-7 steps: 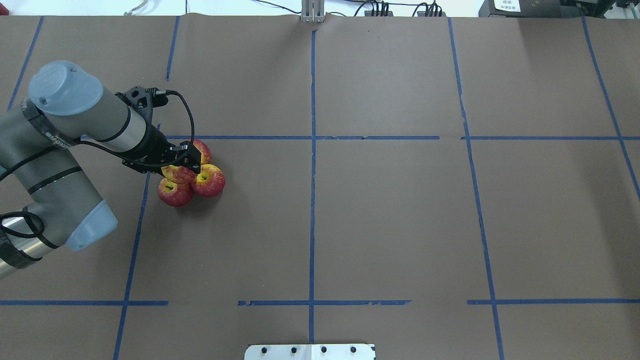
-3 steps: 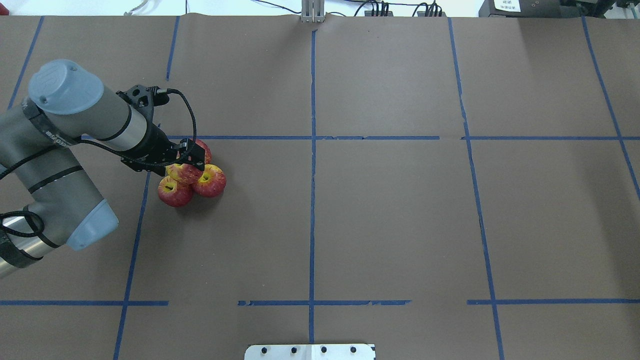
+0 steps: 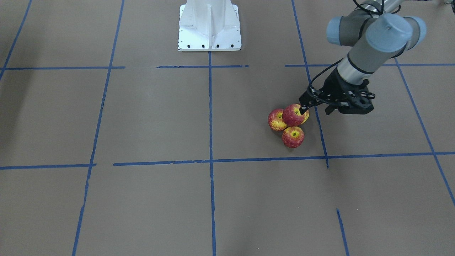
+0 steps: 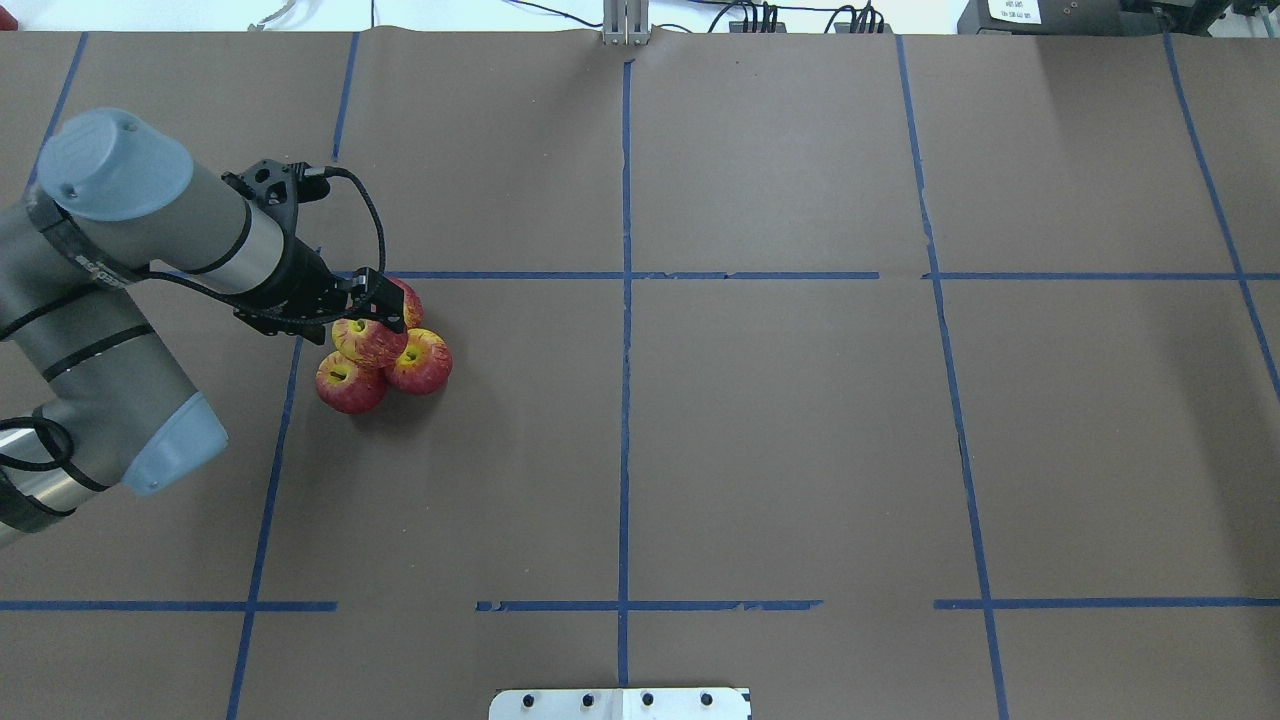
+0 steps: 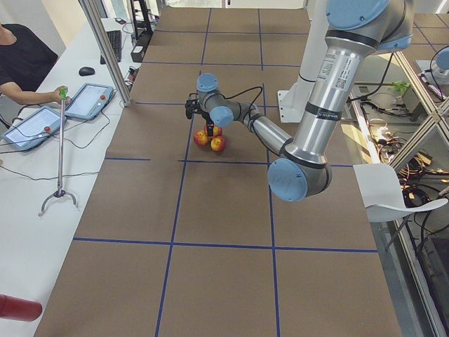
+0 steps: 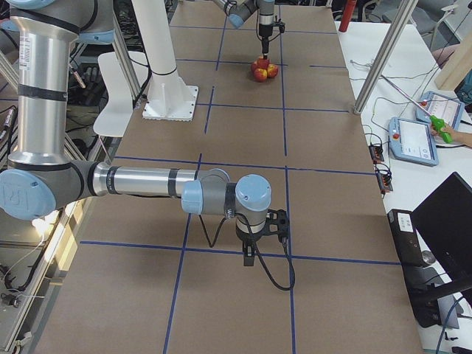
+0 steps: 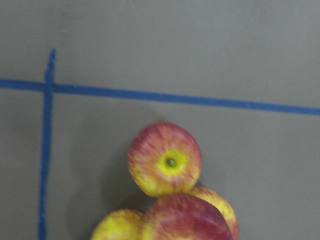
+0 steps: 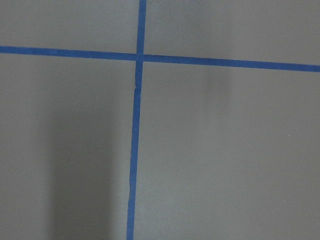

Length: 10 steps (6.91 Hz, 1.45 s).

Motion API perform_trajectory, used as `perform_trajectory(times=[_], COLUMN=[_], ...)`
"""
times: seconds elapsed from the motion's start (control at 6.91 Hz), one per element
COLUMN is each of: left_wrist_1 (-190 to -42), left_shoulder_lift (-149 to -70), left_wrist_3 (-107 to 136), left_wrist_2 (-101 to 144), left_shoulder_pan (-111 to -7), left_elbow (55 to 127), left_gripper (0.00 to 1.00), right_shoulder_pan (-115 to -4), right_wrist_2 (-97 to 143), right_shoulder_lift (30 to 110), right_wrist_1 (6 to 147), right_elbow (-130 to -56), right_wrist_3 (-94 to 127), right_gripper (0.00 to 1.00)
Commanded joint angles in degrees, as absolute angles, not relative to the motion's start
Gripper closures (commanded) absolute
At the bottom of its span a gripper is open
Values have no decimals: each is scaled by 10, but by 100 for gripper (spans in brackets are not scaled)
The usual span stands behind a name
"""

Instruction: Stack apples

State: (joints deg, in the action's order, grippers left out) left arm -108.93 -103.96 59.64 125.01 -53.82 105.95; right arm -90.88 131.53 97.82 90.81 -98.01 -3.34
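Four apples sit clustered on the brown table left of centre. Three lie on the table: a front one (image 4: 350, 385), a right one (image 4: 422, 364) and a back one (image 4: 408, 296), half hidden. The fourth apple (image 4: 366, 341) (image 3: 293, 114) rests on top of them. My left gripper (image 4: 360, 303) (image 3: 315, 108) is open, just above and behind the top apple, holding nothing. The left wrist view looks down on the top apple (image 7: 187, 219) and a lower apple (image 7: 165, 159). My right gripper (image 6: 254, 249) shows only in the exterior right view; I cannot tell its state.
Blue tape lines (image 4: 625, 330) grid the brown table. The white robot base (image 3: 209, 26) stands at the robot's edge. The right arm hovers low over the table (image 6: 221, 195), far from the apples. An operator's tablets (image 5: 88, 98) lie beyond the far edge.
My left gripper has opened and drawn up and back off the top apple, which stays resting on the three others. The lower apples have not moved.
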Motion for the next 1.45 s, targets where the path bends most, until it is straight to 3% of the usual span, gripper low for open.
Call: perform_trajectory(times=[0.0,0.29,0.58,1.01,1.3], left_wrist_1=[-1088,-1051,-919,-771,-765], left_shoulder_lift=[-904,-819,-862,-905,-898], left_wrist_3=[391,90,-124,-149,-149], left_wrist_2=[1255,1291,1290,1312,1314], left_shoulder_pan=[-652,-785,-936,-969,-968], left_elbow=[1109,1080,1015,986,974], left_gripper=[0,0,0,0,0], right_shoulder_pan=[-909,-909,-909,-909,-909], right_wrist_2=[1316,1315,1316,1315,1315], right_shoulder_lift=[978,978,978,978,978], right_wrist_1=[908,908,908,908,909], right_elbow=[-980,-981,-981,-980,-980], right_wrist_3=[-33,-33,-33,-33,-33], right_gripper=[0,0,0,0,0])
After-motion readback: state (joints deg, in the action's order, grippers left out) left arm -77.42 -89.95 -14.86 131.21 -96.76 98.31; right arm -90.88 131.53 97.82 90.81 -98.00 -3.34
